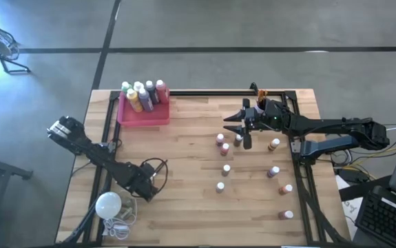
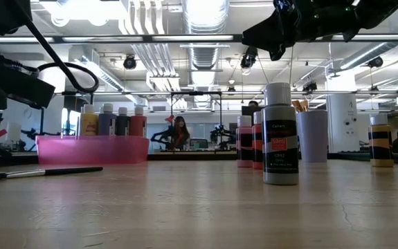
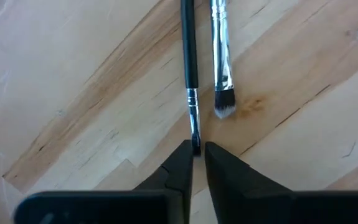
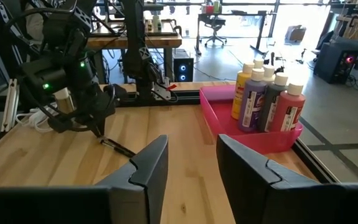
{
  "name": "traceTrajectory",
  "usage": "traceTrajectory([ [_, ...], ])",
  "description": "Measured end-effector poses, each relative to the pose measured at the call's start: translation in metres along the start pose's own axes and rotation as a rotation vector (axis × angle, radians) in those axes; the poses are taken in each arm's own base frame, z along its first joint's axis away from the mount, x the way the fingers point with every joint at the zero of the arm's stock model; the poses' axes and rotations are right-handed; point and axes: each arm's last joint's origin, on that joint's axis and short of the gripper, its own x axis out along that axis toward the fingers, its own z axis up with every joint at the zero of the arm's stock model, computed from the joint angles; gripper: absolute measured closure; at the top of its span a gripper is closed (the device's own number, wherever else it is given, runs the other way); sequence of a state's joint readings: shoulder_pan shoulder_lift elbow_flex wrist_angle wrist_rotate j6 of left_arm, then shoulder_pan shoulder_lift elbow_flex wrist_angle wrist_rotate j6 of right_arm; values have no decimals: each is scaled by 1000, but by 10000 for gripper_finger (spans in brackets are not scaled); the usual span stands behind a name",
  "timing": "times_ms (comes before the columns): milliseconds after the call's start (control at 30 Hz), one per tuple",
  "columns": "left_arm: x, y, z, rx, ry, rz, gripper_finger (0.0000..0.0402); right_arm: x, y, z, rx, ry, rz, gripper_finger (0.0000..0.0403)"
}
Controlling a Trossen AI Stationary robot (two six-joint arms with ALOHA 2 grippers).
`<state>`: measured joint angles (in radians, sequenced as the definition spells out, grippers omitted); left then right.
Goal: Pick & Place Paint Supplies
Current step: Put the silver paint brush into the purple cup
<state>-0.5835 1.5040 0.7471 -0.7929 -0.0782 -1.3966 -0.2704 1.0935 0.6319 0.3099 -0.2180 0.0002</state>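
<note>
Two arms work over the wooden surface [image 1: 184,158], and the pink tray [image 1: 142,114] at the far edge serves as landmark. Well to the near side of the tray and a little to its left, the left gripper [image 3: 197,158] is down at the surface, just beside the white bulb [image 1: 108,204]. Its fingers are nearly together and closing on the tip of a thin dark paintbrush [image 3: 190,56]; a second brush with a flat pale tip [image 3: 221,62] lies just beside it (both flat on the wood). In the tray itself the large bottles [image 1: 144,95] stand upright, crowded at its far end.

To the right of the tray, the right gripper [image 4: 191,158] hangs above the surface with its fingers apart and nothing between them. Farther right of the tray and toward the near side, the small white-capped bottles [image 1: 225,169] stand scattered and upright, a few close together, some just beside this gripper.
</note>
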Motion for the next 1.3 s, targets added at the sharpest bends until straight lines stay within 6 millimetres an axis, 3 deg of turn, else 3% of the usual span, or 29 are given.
traceTrajectory([
  [133,0,0,0,8,-19,5,393,0,0,0,0,0,0,273],
  [500,2,6,0,14,-55,29,399,0,0,0,-3,0,0,311],
  [933,-28,19,4,-8,-157,-24,401,0,1,-1,-24,8,3,337],
  [1067,-40,24,7,-10,-249,-78,401,2,11,-2,-175,15,48,328],
  [1300,-68,32,20,-18,-472,-275,401,11,46,-16,-595,76,171,328],
])
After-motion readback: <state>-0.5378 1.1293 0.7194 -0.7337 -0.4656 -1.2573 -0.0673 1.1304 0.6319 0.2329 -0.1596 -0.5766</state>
